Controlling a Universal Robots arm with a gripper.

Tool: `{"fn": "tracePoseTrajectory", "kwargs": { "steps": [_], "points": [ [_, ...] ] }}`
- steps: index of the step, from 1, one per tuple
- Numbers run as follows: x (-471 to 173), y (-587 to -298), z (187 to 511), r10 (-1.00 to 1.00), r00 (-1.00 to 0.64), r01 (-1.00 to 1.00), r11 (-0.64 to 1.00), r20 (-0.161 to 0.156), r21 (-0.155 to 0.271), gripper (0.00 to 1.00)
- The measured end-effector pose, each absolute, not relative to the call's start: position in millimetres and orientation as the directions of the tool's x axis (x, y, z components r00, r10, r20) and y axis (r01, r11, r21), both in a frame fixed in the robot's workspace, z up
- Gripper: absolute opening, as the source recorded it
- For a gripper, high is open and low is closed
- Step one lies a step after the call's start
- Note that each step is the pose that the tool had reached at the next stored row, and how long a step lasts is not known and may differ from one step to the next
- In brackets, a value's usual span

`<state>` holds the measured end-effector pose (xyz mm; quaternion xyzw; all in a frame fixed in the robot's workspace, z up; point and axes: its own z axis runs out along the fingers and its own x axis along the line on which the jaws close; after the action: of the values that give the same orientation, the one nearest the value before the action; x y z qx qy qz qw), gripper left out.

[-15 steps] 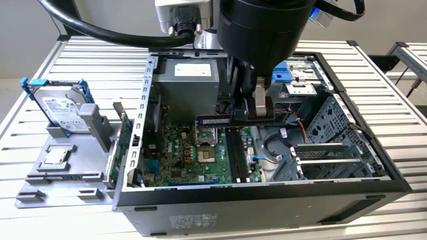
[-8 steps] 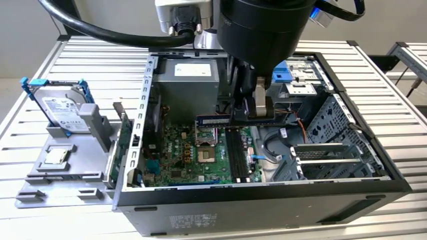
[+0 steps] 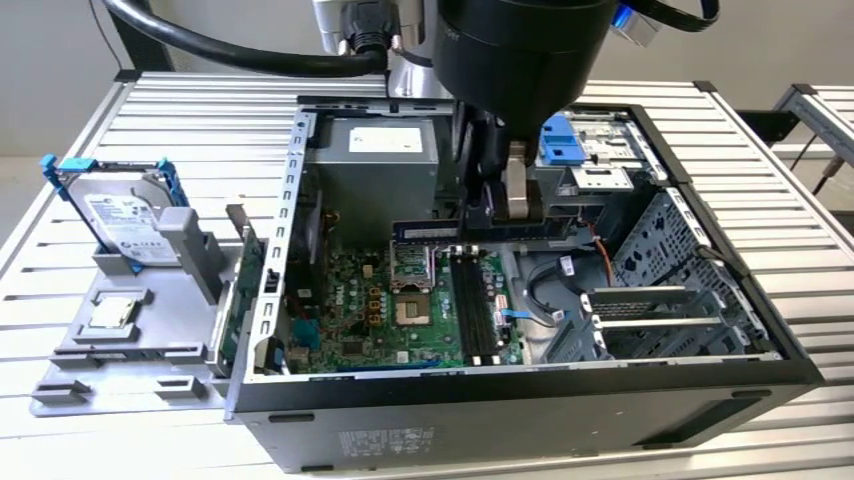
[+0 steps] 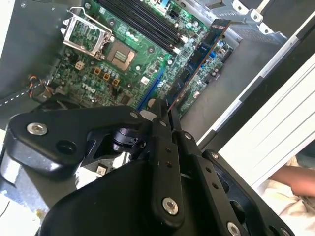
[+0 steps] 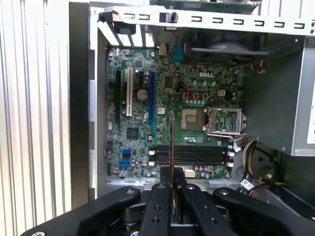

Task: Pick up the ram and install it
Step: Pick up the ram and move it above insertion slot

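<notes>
Second wrist view: gripper (image 4: 165,112) jaws pinch the ram (image 4: 198,61) over the motherboard (image 4: 83,81); I'd get its long edge parallel to the black slots (image 4: 142,24), no tilt.

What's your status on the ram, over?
Gripper shut on ram. Held above motherboard, crosswise to slots, not seated. Nothing seen between them.

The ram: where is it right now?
In the second wrist view the ram is clamped in the gripper, held above the green motherboard, close to its black memory slots.
</notes>
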<state>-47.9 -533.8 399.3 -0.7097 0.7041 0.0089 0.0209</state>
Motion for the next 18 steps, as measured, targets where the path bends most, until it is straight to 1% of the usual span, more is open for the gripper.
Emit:
{"fn": "tracePoseTrajectory", "kwargs": {
  "steps": [18],
  "points": [
    [-47.9, -512.1, 399.0, -0.999, 0.008, -1.0, -0.008, -0.042, -0.017, 0.0]
  ]
}}
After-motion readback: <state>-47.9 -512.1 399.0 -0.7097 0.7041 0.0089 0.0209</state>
